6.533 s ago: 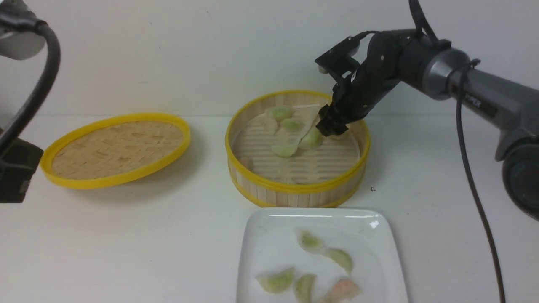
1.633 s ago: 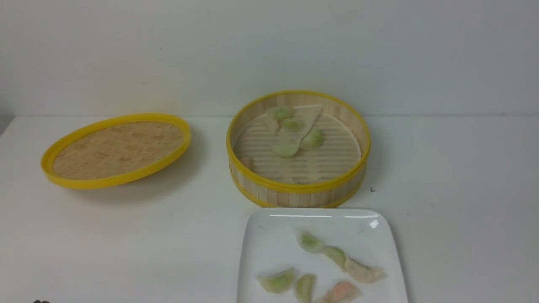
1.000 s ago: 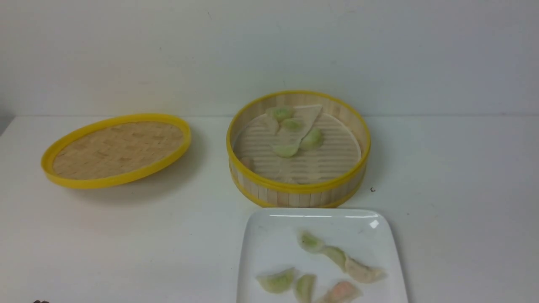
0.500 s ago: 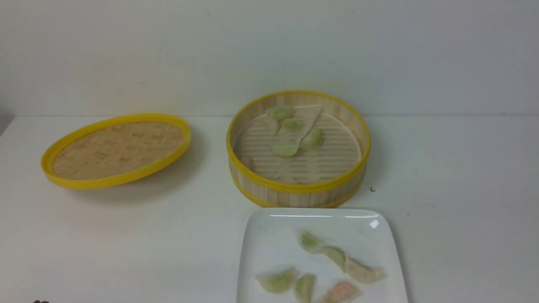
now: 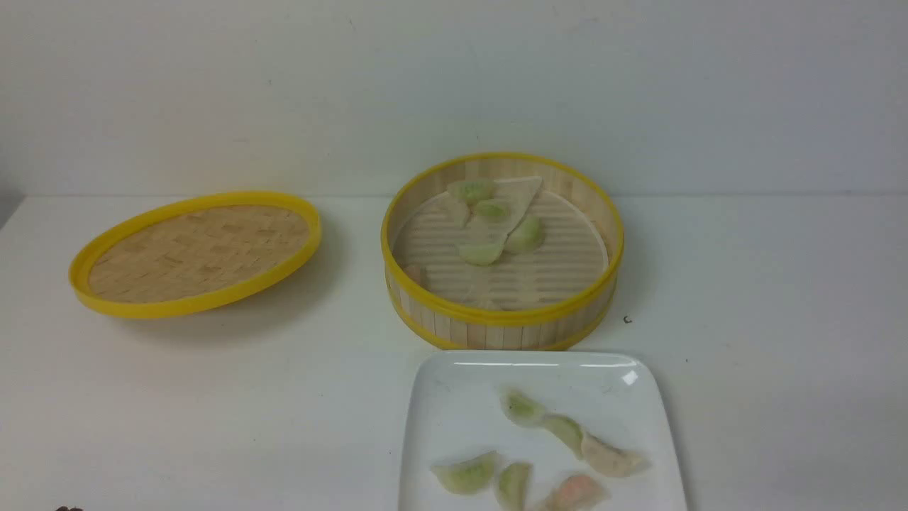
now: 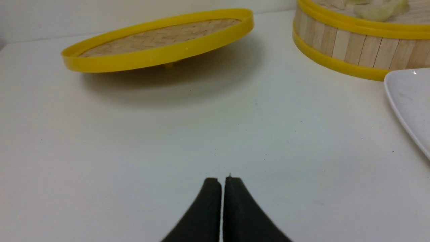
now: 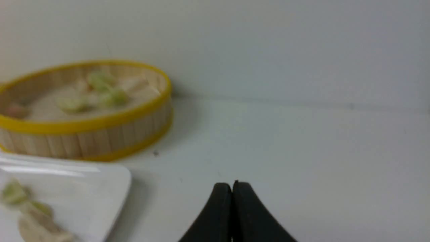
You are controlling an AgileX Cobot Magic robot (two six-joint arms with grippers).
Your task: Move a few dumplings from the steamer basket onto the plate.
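The steamer basket (image 5: 502,314) stands mid-table with several pale green dumplings (image 5: 482,253) on its slatted floor. In front of it the white plate (image 5: 454,397) carries several dumplings (image 5: 611,458), green, whitish and one pinkish-orange (image 5: 578,490). Neither arm shows in the front view. My left gripper (image 6: 222,179) is shut and empty, low over bare table, with the basket (image 6: 339,42) and plate (image 6: 408,101) off to one side. My right gripper (image 7: 232,184) is shut and empty too, beside the plate (image 7: 100,188) and basket (image 7: 100,134).
The flat woven lid with a yellow rim (image 5: 195,252) lies tilted at the left of the table; it also fills the far part of the left wrist view as the lid (image 6: 158,47). A white wall stands behind the table. A small dark speck (image 5: 627,320) lies right of the basket.
Over the last second nothing but my right gripper has moved. Since several seconds ago both arms have left the front view and a whitish dumpling has been added to the plate's right side.
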